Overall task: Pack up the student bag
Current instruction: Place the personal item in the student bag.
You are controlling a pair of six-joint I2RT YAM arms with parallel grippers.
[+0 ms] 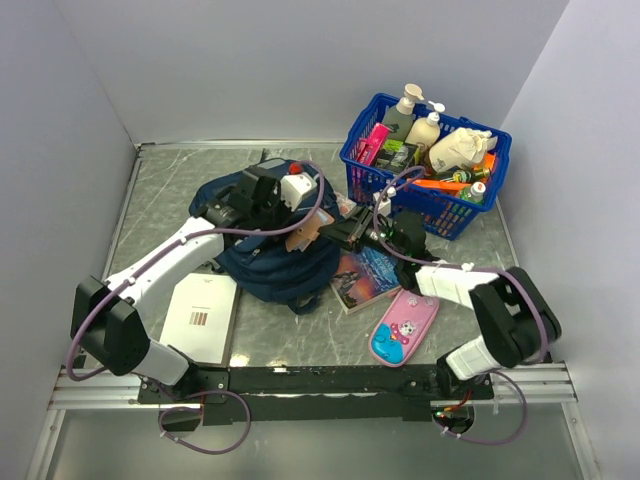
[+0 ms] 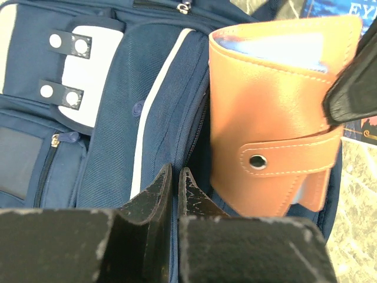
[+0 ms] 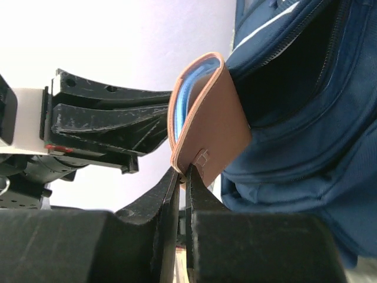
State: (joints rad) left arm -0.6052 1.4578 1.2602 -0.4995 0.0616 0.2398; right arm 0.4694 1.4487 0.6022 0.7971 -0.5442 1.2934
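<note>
The backpack (image 1: 262,262) lies front up on the table (image 1: 300,335), left of centre, with a blue basket (image 1: 362,168) well behind it to the right. The right gripper (image 3: 182,174) is pinched tight on the bottom corner of a tan leather wallet (image 3: 213,124) (snap strap fastened, blue pages inside), whose far end sits in the mouth of an open pocket. The left gripper (image 2: 175,174) is closed on that pocket's edge, jaws almost together, with fabric caught between them.

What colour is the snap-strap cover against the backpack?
Tan orange cover; clearest in left wrist view.
</note>
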